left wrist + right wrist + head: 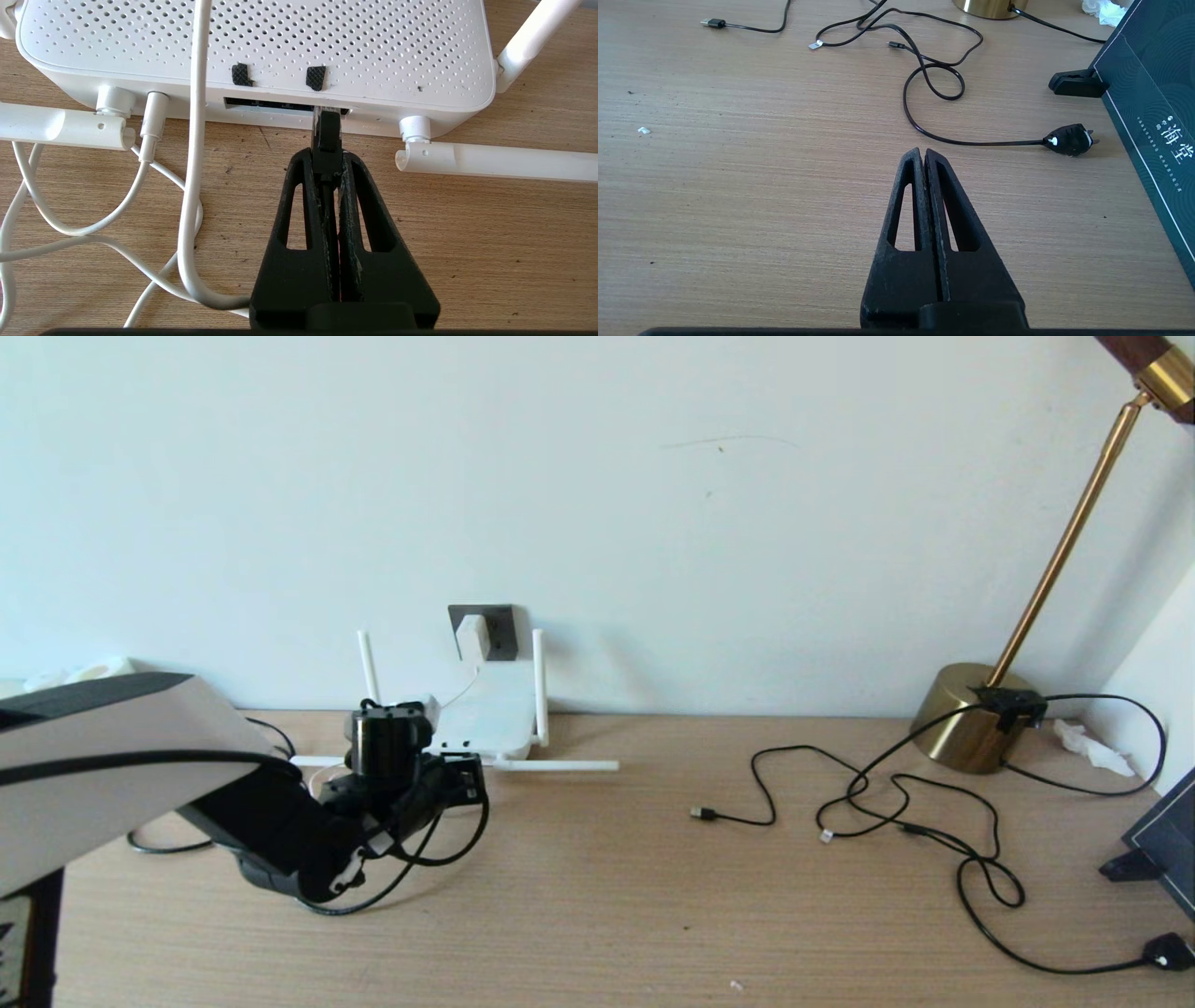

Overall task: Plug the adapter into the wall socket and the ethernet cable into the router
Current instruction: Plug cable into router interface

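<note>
Up front in the head view: the router (487,714) flat on the wooden desk (653,896) against the wall, two antennas upright, one lying along the desk toward the right. Directly behind it, the dark wall socket (485,630) with the white adapter (471,636) already seated in it, thin white cord dropping to the router. Left gripper (464,782) low at the router's near edge, black ethernet cable (439,849) looping away from it across the desk. Far right, a brass lamp (980,714) and a tangle of thin black cords (896,803).

Next, the left wrist view: left gripper (327,156) pinched tight on the plug end of the ethernet cable (327,135), plug tip at the mouth of the router's (261,51) dark port strip; how deep it sits, hard to tell. White cords (191,163) trailing over the desk beside it, one plugged into the router's edge.

Lastly, the right wrist view: right gripper (923,156) pressed fully together, holding nothing, hovering above bare desk (738,186). Beyond it, thin black cords (934,84) ending in a small black plug (1069,139), and a dark box (1148,93) standing at the side.
</note>
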You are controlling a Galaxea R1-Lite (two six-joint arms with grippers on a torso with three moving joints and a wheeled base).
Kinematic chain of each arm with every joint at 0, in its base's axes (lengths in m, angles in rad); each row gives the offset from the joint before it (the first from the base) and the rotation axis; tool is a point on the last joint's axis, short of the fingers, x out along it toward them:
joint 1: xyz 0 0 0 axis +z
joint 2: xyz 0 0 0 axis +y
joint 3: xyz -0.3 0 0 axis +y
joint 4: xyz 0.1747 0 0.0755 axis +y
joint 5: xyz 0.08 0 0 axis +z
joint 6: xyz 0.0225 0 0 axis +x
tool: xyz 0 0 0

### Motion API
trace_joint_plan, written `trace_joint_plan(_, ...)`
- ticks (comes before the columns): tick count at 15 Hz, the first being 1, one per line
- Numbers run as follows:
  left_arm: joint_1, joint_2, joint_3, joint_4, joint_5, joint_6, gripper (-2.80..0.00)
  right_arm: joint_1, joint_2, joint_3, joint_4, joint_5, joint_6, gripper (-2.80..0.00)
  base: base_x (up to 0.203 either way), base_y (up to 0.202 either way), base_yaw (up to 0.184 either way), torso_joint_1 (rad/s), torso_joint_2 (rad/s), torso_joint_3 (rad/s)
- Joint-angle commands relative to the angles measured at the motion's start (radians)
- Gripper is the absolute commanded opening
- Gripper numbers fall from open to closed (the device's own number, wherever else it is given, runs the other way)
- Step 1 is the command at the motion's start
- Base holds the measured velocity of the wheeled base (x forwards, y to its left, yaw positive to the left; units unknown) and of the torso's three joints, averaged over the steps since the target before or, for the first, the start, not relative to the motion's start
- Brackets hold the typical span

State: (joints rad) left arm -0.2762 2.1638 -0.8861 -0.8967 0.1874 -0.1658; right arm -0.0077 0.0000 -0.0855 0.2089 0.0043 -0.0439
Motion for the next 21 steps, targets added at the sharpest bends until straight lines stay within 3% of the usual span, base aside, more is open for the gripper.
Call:
trace_joint_plan(1,-0.001,0.002,-0.007,-0.007,0.001,-0.001,-2.8,0.0,0.002,0.0,0.001,0.0,-0.001,-2.8,0.0,0.0,0.0,0.0,0.0,0.0)
trace_joint_plan(21,0.025,0.045,-0.027,-0.007,-0.037,0.003,-2.8,0.001,0.002,0.0,0.001,0.0,-0.001,-2.8,0.0,0.0,0.0,0.0,0.0,0.0)
